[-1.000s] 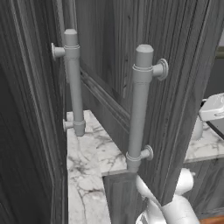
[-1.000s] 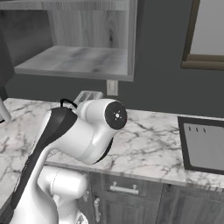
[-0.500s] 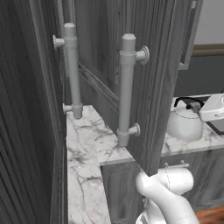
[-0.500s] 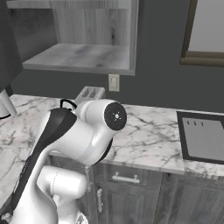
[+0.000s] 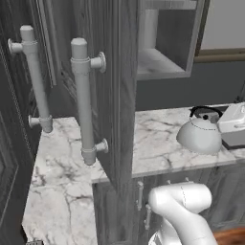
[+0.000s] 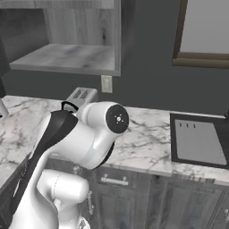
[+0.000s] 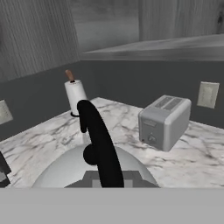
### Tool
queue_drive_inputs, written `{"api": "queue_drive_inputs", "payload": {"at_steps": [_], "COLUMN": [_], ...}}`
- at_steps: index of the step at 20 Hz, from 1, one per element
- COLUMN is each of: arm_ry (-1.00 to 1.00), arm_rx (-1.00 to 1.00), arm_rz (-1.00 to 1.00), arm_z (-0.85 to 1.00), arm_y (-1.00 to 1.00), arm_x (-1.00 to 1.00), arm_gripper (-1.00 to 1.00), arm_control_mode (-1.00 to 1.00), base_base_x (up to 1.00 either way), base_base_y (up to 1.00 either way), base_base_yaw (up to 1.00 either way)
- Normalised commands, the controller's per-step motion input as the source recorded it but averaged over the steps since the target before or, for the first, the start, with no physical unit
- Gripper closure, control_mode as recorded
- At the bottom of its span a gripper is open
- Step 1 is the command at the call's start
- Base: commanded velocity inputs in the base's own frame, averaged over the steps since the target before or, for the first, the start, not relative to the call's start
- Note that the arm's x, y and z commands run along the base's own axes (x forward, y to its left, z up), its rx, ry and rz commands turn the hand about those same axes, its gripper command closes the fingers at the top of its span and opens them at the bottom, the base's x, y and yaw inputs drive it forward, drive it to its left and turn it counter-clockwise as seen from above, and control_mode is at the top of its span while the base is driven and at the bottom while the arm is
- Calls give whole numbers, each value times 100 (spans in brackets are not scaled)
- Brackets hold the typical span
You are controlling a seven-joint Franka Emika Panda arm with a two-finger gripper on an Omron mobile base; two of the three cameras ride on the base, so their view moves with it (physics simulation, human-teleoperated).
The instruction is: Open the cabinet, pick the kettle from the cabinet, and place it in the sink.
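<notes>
Above the white marble tabletop [image 5: 153,143], below the open cabinet [image 5: 119,91], the kettle [image 5: 200,135] is held beside a grey toaster [image 7: 165,121], its dark handle between the jaws, whose spread I cannot tell.

One kettle [image 7: 78,168], one toaster [image 7: 164,121], one paper-towel roll [image 7: 75,97] — several bar handles [image 5: 85,100], one sink [image 6: 199,143].

Kettle [image 5: 200,136] held above counter [image 5: 153,143], beside toaster [image 5: 234,125]
</notes>
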Motion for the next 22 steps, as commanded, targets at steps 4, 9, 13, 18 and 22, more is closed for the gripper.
{"api": "queue_drive_inputs", "payload": {"at_steps": [4,9,13,18,22], "arm_ry": [0,0,0,0,0], "arm_rx": [0,0,0,0,0], "arm_rz": [0,0,0,0,0], "arm_z": [0,0,0,0,0], "arm_y": [0,0,0,0,0], "arm_x": [0,0,0,0,0], "arm_gripper": [100,100,100,100,100], "arm_control_mode": [100,100,100,100,100], "base_base_x": [-3,-1,0,0,0], "base_base_y": [-54,-57,-59,-60,-62], "base_base_yaw": [3,2,1,1,0]}}
